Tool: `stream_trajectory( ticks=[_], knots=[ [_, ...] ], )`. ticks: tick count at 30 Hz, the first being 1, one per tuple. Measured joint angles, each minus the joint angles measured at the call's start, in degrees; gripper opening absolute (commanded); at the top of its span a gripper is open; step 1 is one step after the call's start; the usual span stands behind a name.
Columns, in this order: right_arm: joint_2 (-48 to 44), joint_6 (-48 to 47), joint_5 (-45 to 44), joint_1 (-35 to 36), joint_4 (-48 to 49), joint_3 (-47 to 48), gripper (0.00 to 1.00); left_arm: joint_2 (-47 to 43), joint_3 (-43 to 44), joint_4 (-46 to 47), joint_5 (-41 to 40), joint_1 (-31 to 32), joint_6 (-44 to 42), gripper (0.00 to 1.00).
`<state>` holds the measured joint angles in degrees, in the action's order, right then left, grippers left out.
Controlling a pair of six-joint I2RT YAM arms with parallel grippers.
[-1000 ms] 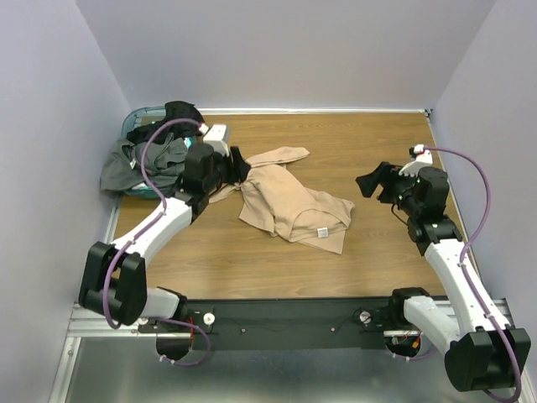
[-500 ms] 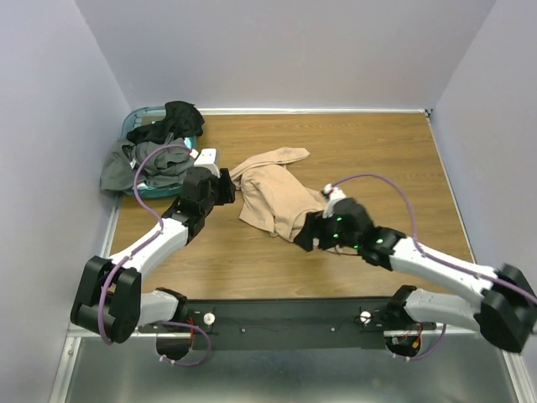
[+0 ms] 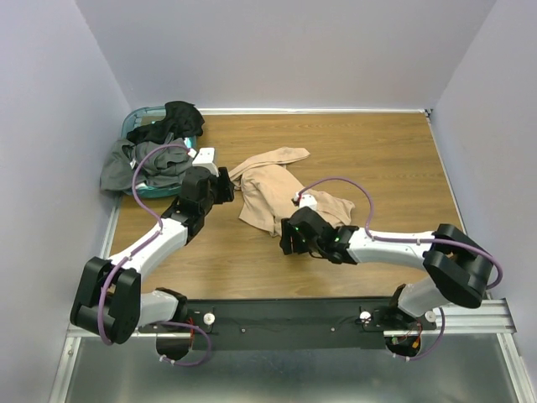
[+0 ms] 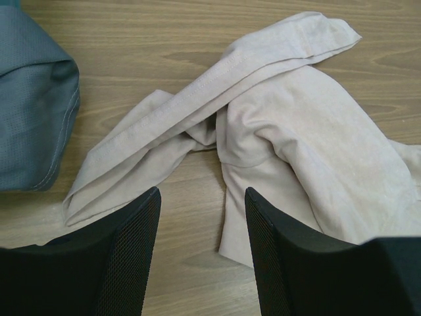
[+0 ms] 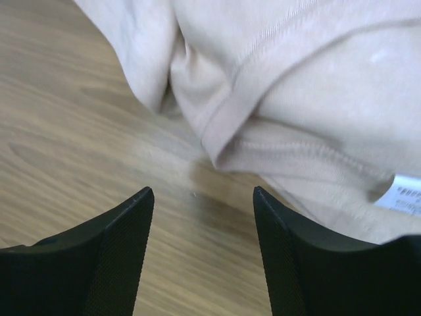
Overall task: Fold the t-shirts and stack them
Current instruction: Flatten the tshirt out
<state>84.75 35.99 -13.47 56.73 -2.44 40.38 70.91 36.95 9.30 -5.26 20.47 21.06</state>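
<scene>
The tan-beige t-shirt (image 3: 267, 186) lies crumpled on the wooden table, mid-left. My left gripper (image 3: 226, 188) is open and empty at its left edge. In the left wrist view its jaws (image 4: 202, 197) straddle bare wood beside the shirt's (image 4: 296, 138) folded sleeve. My right gripper (image 3: 288, 240) is open and empty, low at the shirt's near edge. In the right wrist view its jaws (image 5: 202, 192) are over wood just short of the shirt's hem (image 5: 263, 99). Dark grey and black t-shirts (image 3: 159, 147) are heaped on the basket at the back left.
The teal basket (image 3: 134, 119) stands in the back-left corner against the wall. A grey shirt (image 4: 33, 99) hangs over its side near my left gripper. A white label (image 5: 404, 194) shows on the tan shirt. Walls close in the table on three sides.
My right arm has swung from the right side across to the tan shirt's near edge. My left gripper has drawn back a little toward the near left, off the shirt.
</scene>
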Motion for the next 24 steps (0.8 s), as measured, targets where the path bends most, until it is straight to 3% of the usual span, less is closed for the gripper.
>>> stream_trajectory(
  ticks=[7,10,11,13,19,24],
  knots=[
    [5.7,-1.05,-3.78,0.02,2.45,4.35,0.57,-0.15,0.0,0.04,-0.15,-0.11,-0.22,0.62],
    [8.46,-1.07,-4.46,0.07,2.75,4.79,0.3,-0.15,0.0,0.04,-0.15,-0.11,-0.24,0.62],
    [9.11,-0.92,-4.96,0.09,2.8,4.79,0.12,-0.15,0.0,0.04,-0.15,-0.11,-0.24,0.62],
    [9.31,-1.18,-5.66,0.11,2.82,4.87,0.0,-0.15,0.0,0.02,-0.17,-0.11,-0.26,0.62],
    [5.42,-2.25,-9.66,-1.22,0.61,4.87,0.0,-0.15,0.0,-0.31,-1.4,-0.11,-0.63,0.62],
    [-7.48,-6.4,-12.17,-12.59,-1.55,5.03,0.01,2.03,0.72,-1.53,-1.9,0.04,-1.27,0.62]
  ],
)
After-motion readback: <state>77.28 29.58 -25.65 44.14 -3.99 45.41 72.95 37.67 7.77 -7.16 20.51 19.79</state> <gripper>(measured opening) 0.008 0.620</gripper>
